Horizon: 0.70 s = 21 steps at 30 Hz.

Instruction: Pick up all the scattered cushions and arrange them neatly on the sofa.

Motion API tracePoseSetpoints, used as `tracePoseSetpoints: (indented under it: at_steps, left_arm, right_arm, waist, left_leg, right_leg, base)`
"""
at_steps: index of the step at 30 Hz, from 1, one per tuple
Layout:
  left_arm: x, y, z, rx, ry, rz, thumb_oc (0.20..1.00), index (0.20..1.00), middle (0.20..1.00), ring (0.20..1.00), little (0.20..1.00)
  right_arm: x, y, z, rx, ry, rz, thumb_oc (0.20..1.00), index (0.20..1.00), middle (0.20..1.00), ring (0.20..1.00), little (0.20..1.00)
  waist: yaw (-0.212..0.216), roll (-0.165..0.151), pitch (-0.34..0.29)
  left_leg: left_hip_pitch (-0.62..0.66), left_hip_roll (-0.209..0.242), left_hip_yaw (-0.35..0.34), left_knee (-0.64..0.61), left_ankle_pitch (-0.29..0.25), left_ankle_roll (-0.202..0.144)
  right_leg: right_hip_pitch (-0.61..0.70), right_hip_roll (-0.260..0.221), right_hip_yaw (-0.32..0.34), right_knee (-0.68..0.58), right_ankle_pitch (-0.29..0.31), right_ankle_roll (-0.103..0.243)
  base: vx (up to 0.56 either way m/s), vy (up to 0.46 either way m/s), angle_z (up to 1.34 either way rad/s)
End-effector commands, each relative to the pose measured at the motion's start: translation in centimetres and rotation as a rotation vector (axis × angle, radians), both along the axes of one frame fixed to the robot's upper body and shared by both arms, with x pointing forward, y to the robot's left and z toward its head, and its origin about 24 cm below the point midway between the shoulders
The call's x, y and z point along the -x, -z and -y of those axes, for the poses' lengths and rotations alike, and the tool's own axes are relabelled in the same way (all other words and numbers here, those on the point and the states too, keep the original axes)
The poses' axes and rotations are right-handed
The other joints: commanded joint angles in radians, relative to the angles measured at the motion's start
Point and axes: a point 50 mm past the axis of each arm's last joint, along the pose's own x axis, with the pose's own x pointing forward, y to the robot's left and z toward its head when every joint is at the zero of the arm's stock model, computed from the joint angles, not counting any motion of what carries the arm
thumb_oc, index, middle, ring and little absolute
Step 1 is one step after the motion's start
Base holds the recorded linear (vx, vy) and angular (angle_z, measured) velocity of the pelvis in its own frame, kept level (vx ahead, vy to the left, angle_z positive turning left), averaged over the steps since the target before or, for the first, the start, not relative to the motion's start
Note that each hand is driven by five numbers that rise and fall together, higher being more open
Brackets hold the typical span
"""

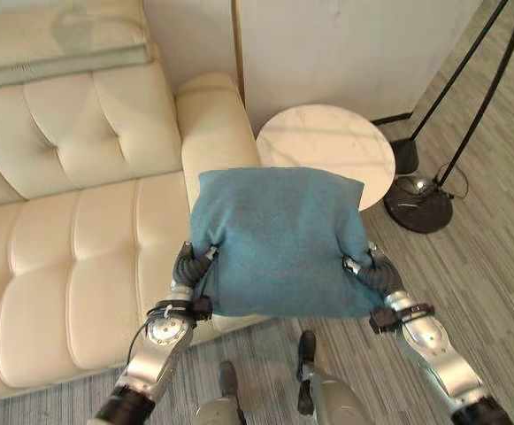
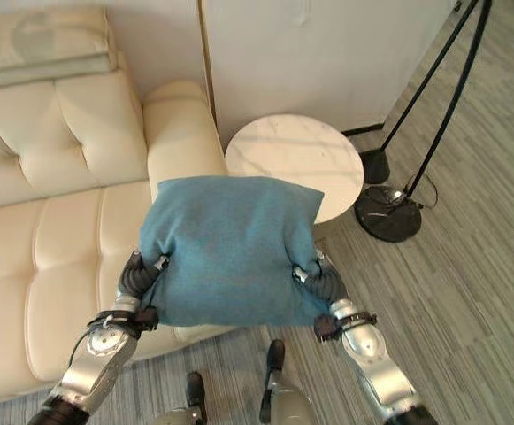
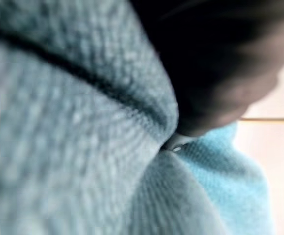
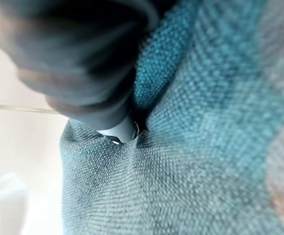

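Observation:
A teal cushion [image 1: 279,239] hangs in the air between my two hands, over the sofa's right armrest [image 1: 210,124] and the front edge of the seat. My left hand [image 1: 190,261] presses into its left side and my right hand [image 1: 372,273] into its right side; the fabric dents at both spots. Close up, the knitted cushion cloth [image 3: 58,147] bulges against my left hand's dark cover [image 3: 215,63], and the cushion [image 4: 205,147] folds around my right hand [image 4: 73,54]. The cream tufted sofa [image 1: 62,239] lies to the left.
A round white side table [image 1: 327,142] stands just right of the armrest, behind the cushion. A floor lamp's black base [image 1: 418,204] and thin poles sit to its right. A pale padded headrest tops the sofa back. Striped grey floor lies to the right.

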Motion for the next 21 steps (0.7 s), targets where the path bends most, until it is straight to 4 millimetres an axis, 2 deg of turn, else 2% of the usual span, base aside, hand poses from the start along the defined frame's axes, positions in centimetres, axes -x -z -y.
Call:
tracePoseSetpoints:
  at_steps: [1,3,4,6,7,8,9,10,12,15,16,18,19,21]
  left_arm:
    - [-0.7,-6.1,4.2,0.016,0.197,0.360,0.200,0.200,0.200,0.200,0.200]
    - [-0.6,-6.6,3.7,-0.008,0.204,0.381,0.200,0.200,0.200,0.200,0.200]
    - [-0.8,-7.3,3.6,-0.021,0.205,0.412,0.200,0.200,0.200,0.200,0.200]
    - [-0.9,-7.7,3.3,-0.045,0.216,0.430,0.200,0.200,0.200,0.200,0.200]
    - [-0.9,-7.7,3.3,-0.045,0.216,0.429,0.200,0.200,0.200,0.200,0.200]
    - [-0.9,-7.8,3.3,-0.061,0.224,0.430,0.200,0.200,0.200,0.200,0.200]
    - [-0.7,-7.8,3.1,-0.067,0.217,0.429,0.200,0.200,0.200,0.200,0.200]
    - [-0.7,-7.8,3.0,-0.067,0.218,0.428,0.200,0.200,0.200,0.200,0.200]
    - [-0.8,-7.5,2.7,-0.069,0.208,0.411,0.200,0.200,0.200,0.200,0.200]
    - [-0.6,-7.3,3.0,-0.020,0.226,0.393,0.200,0.200,0.200,0.200,0.200]
    - [-0.6,-7.3,3.0,-0.020,0.226,0.393,0.200,0.200,0.200,0.200,0.200]
    - [-0.7,-7.1,3.7,-0.001,0.257,0.381,0.200,0.200,0.200,0.200,0.200]
    - [-0.7,-7.1,3.7,0.000,0.257,0.380,0.200,0.200,0.200,0.200,0.200]
    - [-0.6,-7.0,4.0,0.010,0.288,0.374,0.200,0.200,0.200,0.200,0.200]
  right_arm:
    - [0.4,-6.6,-6.0,-0.255,-0.317,0.333,0.200,0.200,0.200,0.200,0.200]
    - [0.6,-6.9,-6.0,-0.247,-0.325,0.356,0.200,0.200,0.200,0.200,0.200]
    - [0.4,-7.2,-5.5,-0.237,-0.310,0.376,0.200,0.200,0.200,0.200,0.200]
    - [0.1,-7.3,-4.9,-0.243,-0.285,0.381,0.200,0.200,0.200,0.200,0.200]
    - [0.1,-7.3,-4.9,-0.244,-0.285,0.381,0.200,0.200,0.200,0.200,0.200]
    - [0.1,-7.5,-4.8,-0.241,-0.280,0.391,0.200,0.200,0.200,0.200,0.200]
    - [0.0,-7.8,-4.8,-0.238,-0.274,0.408,0.200,0.200,0.200,0.200,0.200]
    - [0.0,-7.8,-4.8,-0.239,-0.274,0.408,0.200,0.200,0.200,0.200,0.200]
    - [-0.3,-7.9,-5.1,-0.249,-0.281,0.407,0.200,0.200,0.200,0.200,0.200]
    - [-0.5,-8.1,-4.8,-0.247,-0.261,0.417,0.200,0.200,0.200,0.200,0.200]
    - [-0.5,-8.1,-4.8,-0.247,-0.261,0.417,0.200,0.200,0.200,0.200,0.200]
    - [-0.6,-7.8,-4.0,-0.211,-0.234,0.407,0.200,0.200,0.200,0.200,0.200]
    - [-0.6,-7.8,-4.0,-0.210,-0.234,0.407,0.200,0.200,0.200,0.200,0.200]
    - [-0.5,-7.6,-3.7,-0.207,-0.226,0.397,0.200,0.200,0.200,0.200,0.200]
  waist:
    - [-0.015,-0.004,-0.063]
    - [-0.008,-0.004,-0.053]
    - [-0.001,0.001,-0.044]
    - [0.021,0.008,-0.062]
    - [0.019,0.006,-0.061]
    - [0.030,0.005,-0.070]
    - [0.054,-0.006,-0.081]
    - [0.051,-0.006,-0.079]
    - [0.082,-0.016,-0.082]
    - [0.091,-0.008,-0.076]
    - [0.088,-0.006,-0.076]
    - [0.063,0.000,-0.059]
    - [0.063,0.001,-0.059]
    - [0.044,-0.006,-0.058]
  left_leg:
    - [-0.032,-0.023,-0.012,0.077,-0.086,0.012]
    - [-0.037,-0.017,-0.017,0.075,-0.076,0.017]
    - [-0.061,-0.007,-0.038,0.096,-0.058,0.021]
    - [-0.091,0.004,-0.069,0.103,-0.031,0.020]
    - [-0.090,0.002,-0.071,0.103,-0.032,0.020]
    - [-0.102,0.005,-0.087,0.101,-0.017,0.016]
    - [-0.127,0.004,-0.109,0.105,-0.004,0.007]
    - [-0.125,0.003,-0.112,0.105,-0.004,0.007]
    - [-0.183,0.016,-0.135,0.099,0.055,-0.034]
    - [-0.240,0.039,-0.149,0.098,0.100,-0.072]
    - [-0.241,0.039,-0.152,0.098,0.100,-0.072]
    - [-0.257,0.065,-0.070,0.123,0.090,-0.056]
    - [-0.257,0.065,-0.071,0.126,0.087,-0.056]
    - [-0.230,0.066,-0.018,0.178,0.035,-0.040]
  right_leg:
    - [0.019,-0.060,0.055,0.125,-0.134,0.133]
    - [0.004,-0.053,0.085,0.189,-0.141,0.145]
    - [0.005,-0.017,0.126,0.270,-0.185,0.138]
    - [0.051,0.025,0.135,0.354,-0.251,0.107]
    - [0.052,0.023,0.133,0.357,-0.255,0.107]
    - [0.068,0.041,0.139,0.389,-0.271,0.100]
    - [0.116,0.057,0.146,0.353,-0.307,0.081]
    - [0.119,0.057,0.144,0.351,-0.307,0.081]
    - [0.184,0.085,0.143,0.213,-0.343,0.055]
    - [0.197,0.105,0.123,0.119,-0.345,0.030]
    - [0.199,0.106,0.120,0.116,-0.343,0.029]
    - [0.175,0.090,0.054,0.099,-0.314,0.029]
    - [0.176,0.089,0.054,0.099,-0.315,0.030]
    - [0.172,0.065,0.020,0.084,-0.300,0.033]
  base:
    - [-0.13,0.099,-0.22]
    - [-0.19,0.043,-0.25]
    - [-0.23,-0.012,-0.07]
    - [-0.21,-0.066,0.34]
    - [-0.14,-0.102,0.55]
    - [-0.14,-0.155,0.58]
    - [-0.14,-0.155,0.60]
    - [-0.17,-0.204,0.56]
    - [-0.21,-0.241,0.51]
    - [-0.18,-0.155,0.25]
    - [-0.27,-0.106,0.42]
    - [-0.28,-0.045,0.76]
    - [-0.14,0.019,1.16]
    - [-0.14,0.023,0.99]
